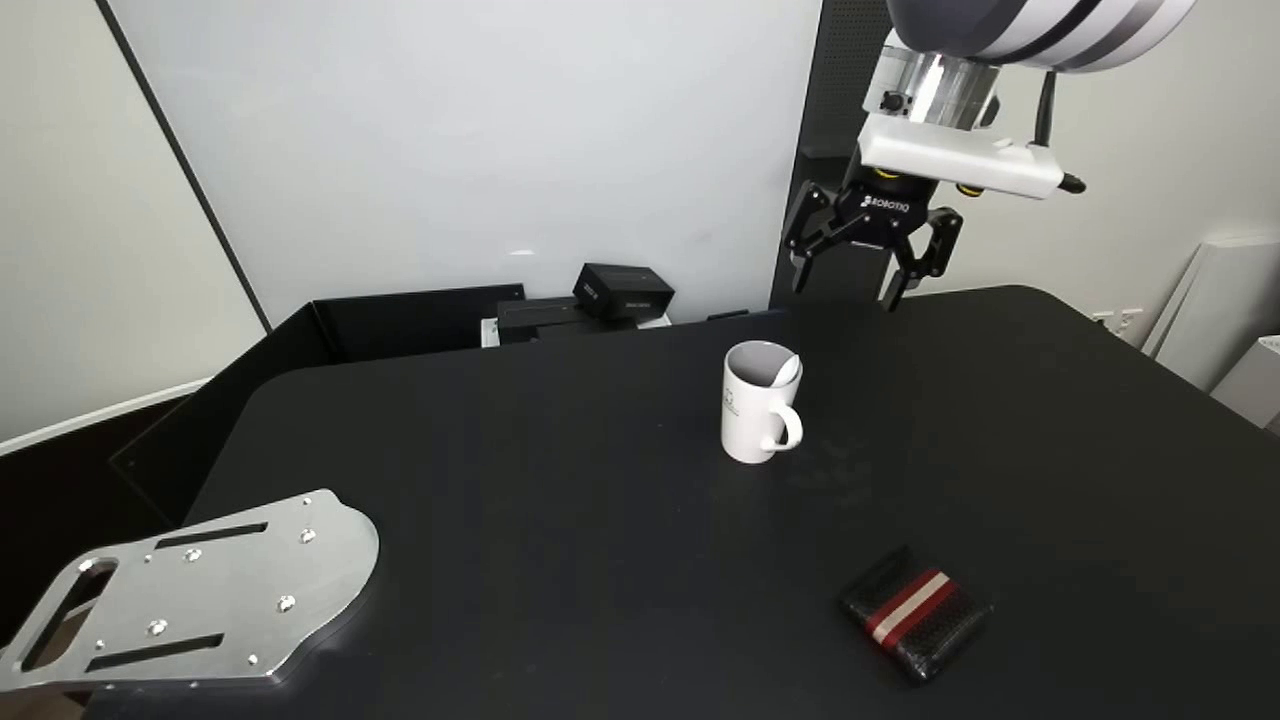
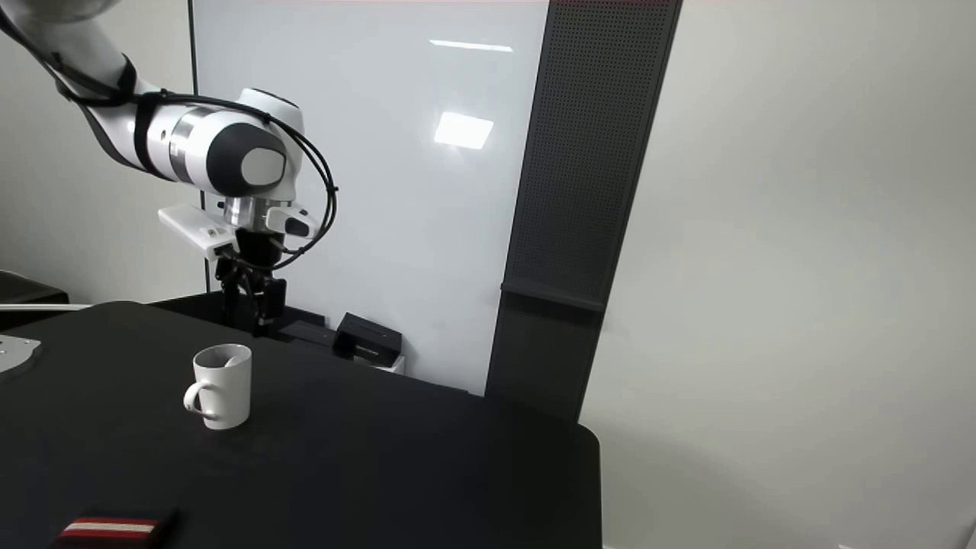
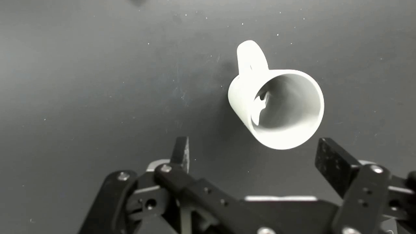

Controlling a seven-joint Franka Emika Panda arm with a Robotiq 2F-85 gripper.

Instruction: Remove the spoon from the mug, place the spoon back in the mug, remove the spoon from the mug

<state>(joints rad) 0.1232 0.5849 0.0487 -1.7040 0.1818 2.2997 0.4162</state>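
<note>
Gripper (image 1: 847,283) hangs above the black table (image 1: 500,520), released: we see its fingers (image 3: 336,165) spread wide in the wrist view, the mug (image 1: 748,420) ahead of them and apart. Table runs broad, corners rounded; we follow its far edge through both exterior views, a strip of tabletop between edge and mug. Wide room for moving lies between mug and metal plate (image 1: 235,590); on the mug's opposite side the surface stretches out toward another rounded corner. Beyond the far edge, a black-walled trough (image 1: 420,322). Plate, slotted and dotted with screws, crosses the table's side edge in an exterior view. Inside the trough or beside it, we cannot tell which, black boxes (image 1: 625,290) sit stacked, one askew on top. Mug stands upright, white, loop handle to one side. Black wallet (image 1: 915,612), striped red and white, lies well apart from it. Spoon (image 1: 787,371), pale, is in the mug, leaning on the inner wall; we make out one end by the rim, the rest partly hidden.
</note>
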